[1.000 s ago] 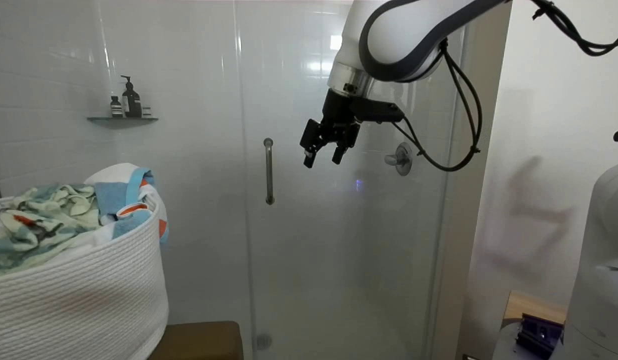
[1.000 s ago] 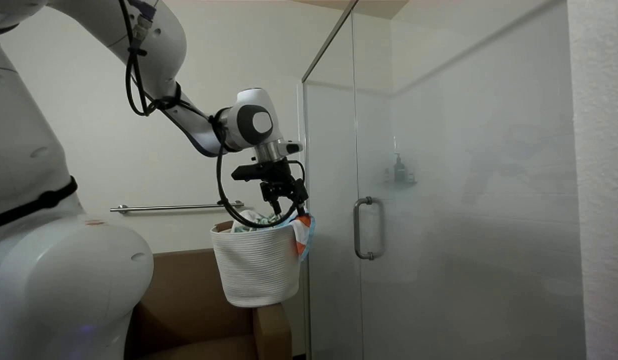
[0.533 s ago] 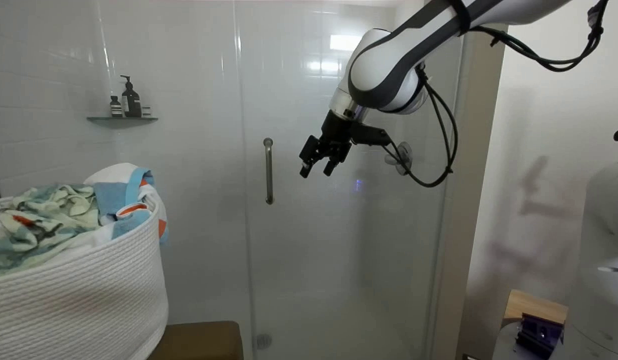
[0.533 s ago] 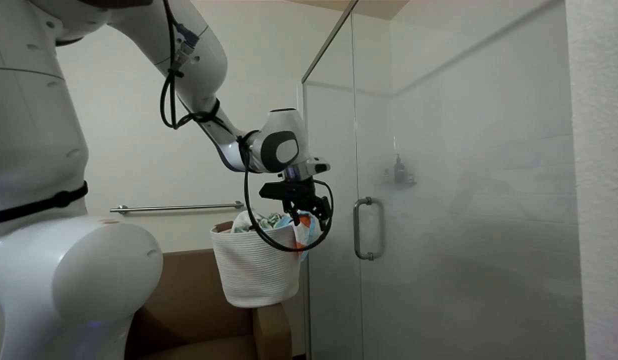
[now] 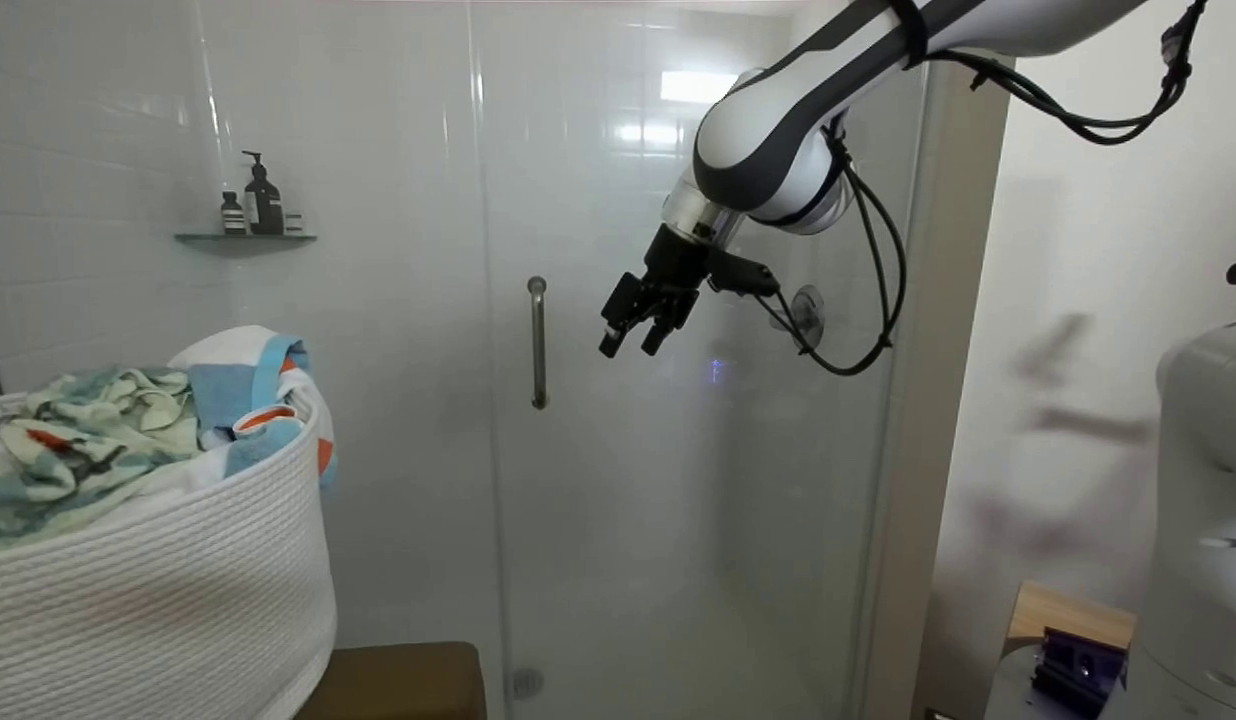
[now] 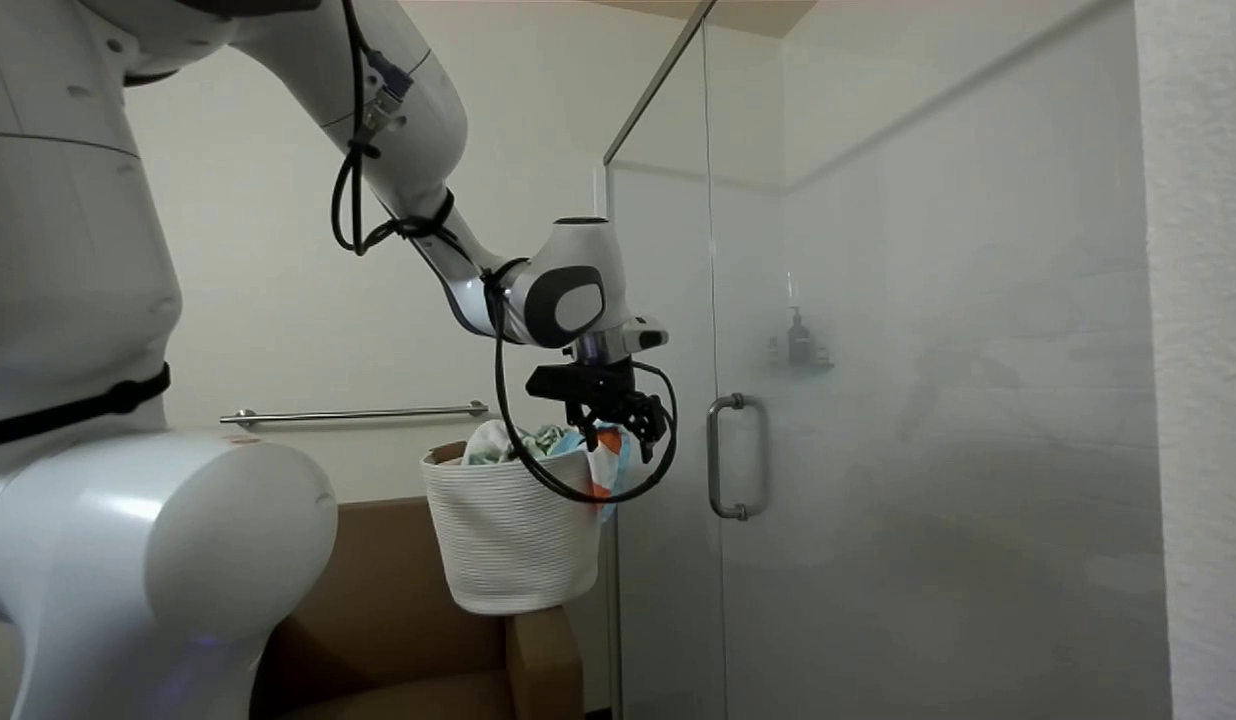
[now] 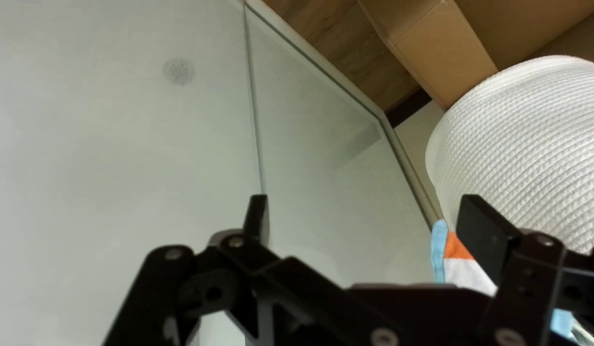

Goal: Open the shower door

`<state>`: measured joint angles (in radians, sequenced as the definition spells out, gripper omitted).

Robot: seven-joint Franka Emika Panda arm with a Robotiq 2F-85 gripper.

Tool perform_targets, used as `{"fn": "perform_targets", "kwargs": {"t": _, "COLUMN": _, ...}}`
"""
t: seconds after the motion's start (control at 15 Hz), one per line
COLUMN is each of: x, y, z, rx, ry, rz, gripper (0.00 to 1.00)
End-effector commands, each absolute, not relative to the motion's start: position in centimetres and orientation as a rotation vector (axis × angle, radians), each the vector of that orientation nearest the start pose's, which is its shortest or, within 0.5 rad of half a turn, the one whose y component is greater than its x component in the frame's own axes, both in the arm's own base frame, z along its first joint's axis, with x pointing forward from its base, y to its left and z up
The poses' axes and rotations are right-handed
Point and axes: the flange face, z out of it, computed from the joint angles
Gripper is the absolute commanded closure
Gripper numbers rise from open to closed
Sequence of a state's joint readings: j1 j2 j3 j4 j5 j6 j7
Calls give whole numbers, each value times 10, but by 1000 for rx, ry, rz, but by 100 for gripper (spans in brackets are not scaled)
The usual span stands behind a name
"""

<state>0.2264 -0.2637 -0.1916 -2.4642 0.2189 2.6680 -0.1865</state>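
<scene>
The shower door (image 5: 618, 520) is a tall clear glass panel and stands closed; it also shows in an exterior view (image 6: 938, 560) and in the wrist view (image 7: 109, 168). Its vertical silver bar handle (image 5: 538, 345) is at mid height near the seam, and shows in an exterior view (image 6: 714, 457). The handle does not show in the wrist view. My gripper (image 5: 631, 345) is open and empty, pointing downward, apart from the handle at about its height. In an exterior view the gripper (image 6: 619, 450) is left of the handle. In the wrist view the fingers (image 7: 364, 206) are wide apart.
A white woven basket (image 6: 513, 540) with towels stands on a brown armchair (image 6: 388, 600) close to my gripper; the basket (image 7: 527, 158) and a towel corner (image 7: 439, 254) are by one finger in the wrist view. A fixed glass panel (image 6: 668, 580) adjoins the door. A towel bar (image 6: 353, 415) is on the wall.
My gripper has moved down and, in an exterior view, rightward closer to the handle, mostly in the first half second. It stays open. The door has not moved.
</scene>
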Motion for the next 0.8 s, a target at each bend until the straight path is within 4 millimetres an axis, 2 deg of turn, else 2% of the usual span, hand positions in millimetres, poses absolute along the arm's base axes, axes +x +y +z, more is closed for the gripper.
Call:
{"fn": "perform_targets", "kwargs": {"t": 0.0, "x": 491, "y": -9, "z": 443, "rx": -2927, "ry": -96, "rz": -709, "gripper": 0}}
{"fn": "perform_targets", "kwargs": {"t": 0.33, "x": 514, "y": -37, "z": 449, "rx": -2967, "ry": -218, "rz": -804, "gripper": 0}}
{"fn": "perform_targets", "kwargs": {"t": 0.53, "x": 536, "y": -45, "z": 449, "rx": -2930, "ry": -362, "rz": -853, "gripper": 0}}
{"fn": "perform_targets", "kwargs": {"t": 0.73, "x": 558, "y": -53, "z": 448, "rx": -2862, "ry": -433, "rz": -899, "gripper": 0}}
